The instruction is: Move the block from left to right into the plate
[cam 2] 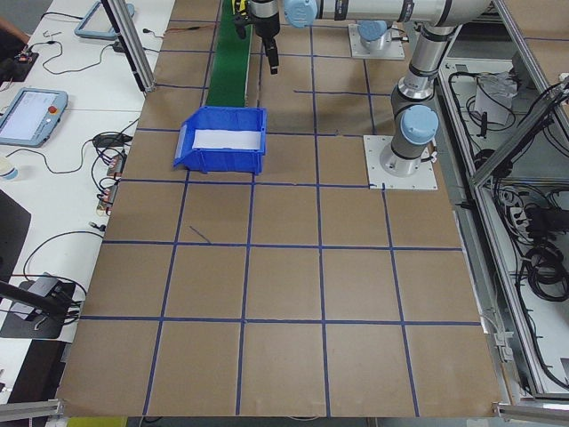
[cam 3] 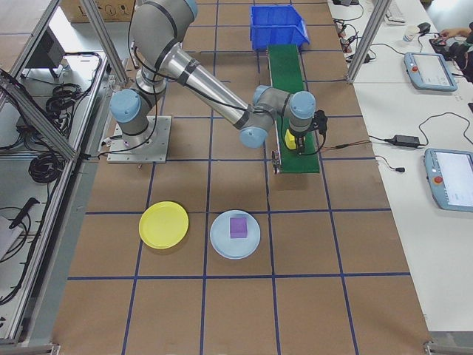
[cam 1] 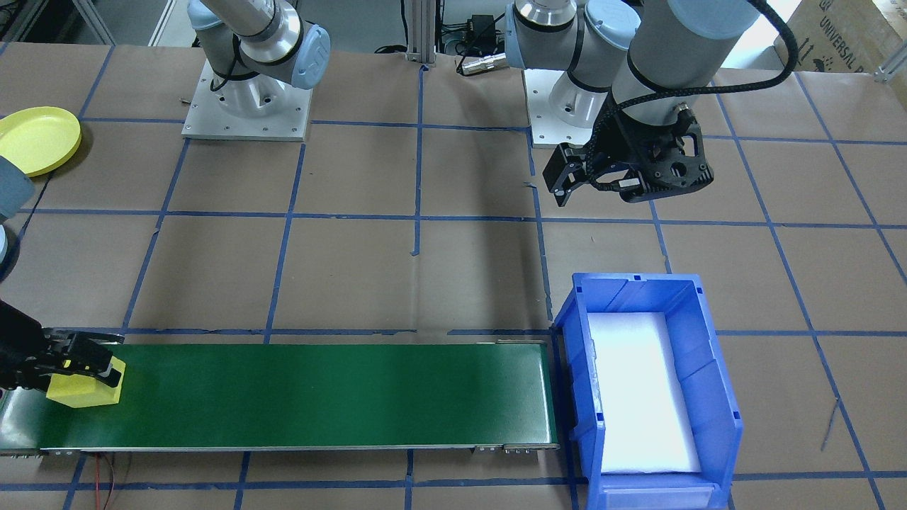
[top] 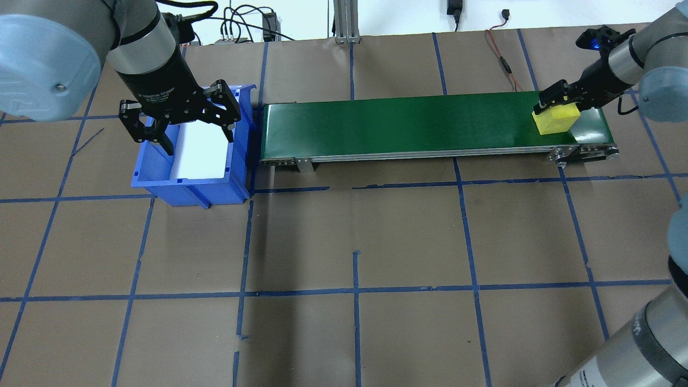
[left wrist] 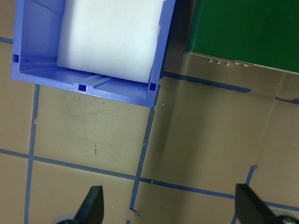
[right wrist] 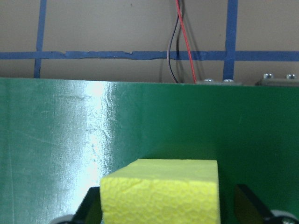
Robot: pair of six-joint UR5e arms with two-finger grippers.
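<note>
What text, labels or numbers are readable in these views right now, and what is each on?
"UNIVERSAL R", cut off at the frame edge: on the cardboard box behind the table.
White print on the left arm's wrist: too small to read.
Nothing else readable.

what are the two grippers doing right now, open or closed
Left gripper: open, empty, above the blue bin.
Right gripper: around the yellow block on the green belt; grip cannot be told.

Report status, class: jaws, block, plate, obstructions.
Left gripper open, idle. Right gripper around yellow block on conveyor; contact unclear. Yellow plate empty. Nothing in the way.
</note>
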